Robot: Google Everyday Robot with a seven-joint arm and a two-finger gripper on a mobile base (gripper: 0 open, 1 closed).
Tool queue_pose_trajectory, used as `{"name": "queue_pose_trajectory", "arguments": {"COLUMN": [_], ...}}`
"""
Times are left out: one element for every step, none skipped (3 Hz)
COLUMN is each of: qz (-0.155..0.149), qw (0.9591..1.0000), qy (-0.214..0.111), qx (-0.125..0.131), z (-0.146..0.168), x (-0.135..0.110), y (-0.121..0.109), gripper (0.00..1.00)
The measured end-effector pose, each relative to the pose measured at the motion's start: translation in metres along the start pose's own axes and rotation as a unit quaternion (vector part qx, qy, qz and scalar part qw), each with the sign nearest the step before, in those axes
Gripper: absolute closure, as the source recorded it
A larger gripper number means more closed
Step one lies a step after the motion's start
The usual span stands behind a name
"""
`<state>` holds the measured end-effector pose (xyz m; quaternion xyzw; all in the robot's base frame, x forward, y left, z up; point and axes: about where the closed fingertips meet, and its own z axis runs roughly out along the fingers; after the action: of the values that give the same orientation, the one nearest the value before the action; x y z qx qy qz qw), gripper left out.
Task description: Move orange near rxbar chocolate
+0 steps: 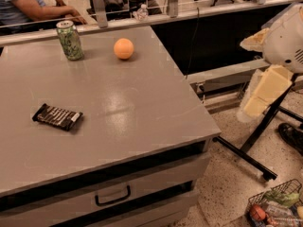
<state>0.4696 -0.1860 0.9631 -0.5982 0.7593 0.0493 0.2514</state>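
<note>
The orange sat far on the grey table, right of a green can; the snack bar lay near-left. The gripper hung right, off the table.

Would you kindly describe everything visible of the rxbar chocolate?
The rxbar chocolate is a flat rectangular bar in a dark brown-black wrapper with pale lettering and a white end. It lies flat, slightly skewed, on the left part of the grey table, touching nothing else. The gripper hangs beyond the table's right side, far from it.
</note>
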Motion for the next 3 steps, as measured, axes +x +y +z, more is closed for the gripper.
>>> {"name": "queue_pose_trajectory", "arguments": {"qz": [0.006,0.001,0.005], "qw": [0.9963,0.9817,0.9679], "qy": [-0.085,-0.19,-0.251], "qx": [-0.004,-0.006,0.013], "z": [0.018,0.044,0.063], "x": [-0.022,-0.064,-0.095], "y": [-0.01,-0.027,-0.045], "gripper": [0.0,0.0,0.0]}}
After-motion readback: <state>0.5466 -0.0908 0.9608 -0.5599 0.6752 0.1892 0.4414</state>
